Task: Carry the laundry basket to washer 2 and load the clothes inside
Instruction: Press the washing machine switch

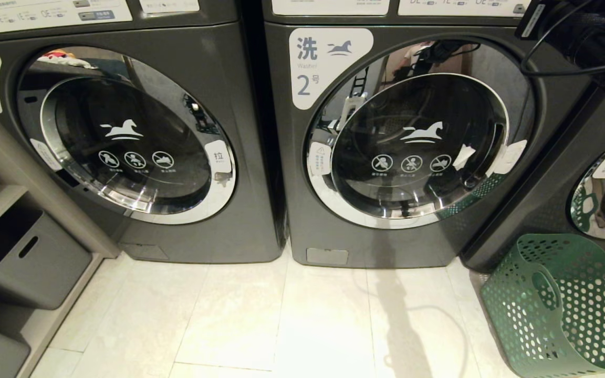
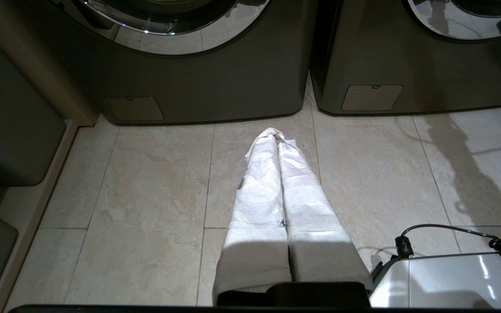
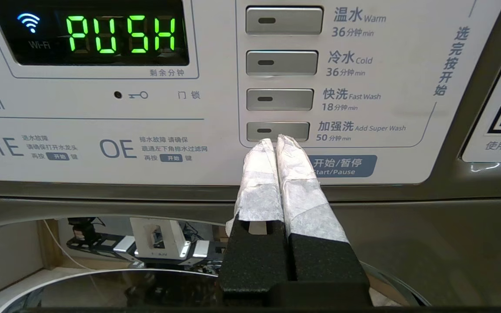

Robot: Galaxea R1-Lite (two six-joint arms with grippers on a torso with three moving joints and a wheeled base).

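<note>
Head view: washer 2 point(image 1: 413, 152), door closed, centre; laundry basket point(image 1: 570, 310) on floor, near right. Left wrist view: left gripper point(image 2: 276, 139), fingers together, above floor tiles point(image 2: 155, 187). Right wrist view: right gripper point(image 3: 276, 143), fingers together, at control panel point(image 3: 215, 108) buttons; display point(image 3: 122, 34) reads "PUSH".

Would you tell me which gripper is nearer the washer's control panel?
Right. The right gripper is shut at the control panel, by its buttons; the left gripper hangs low over the floor.
</note>
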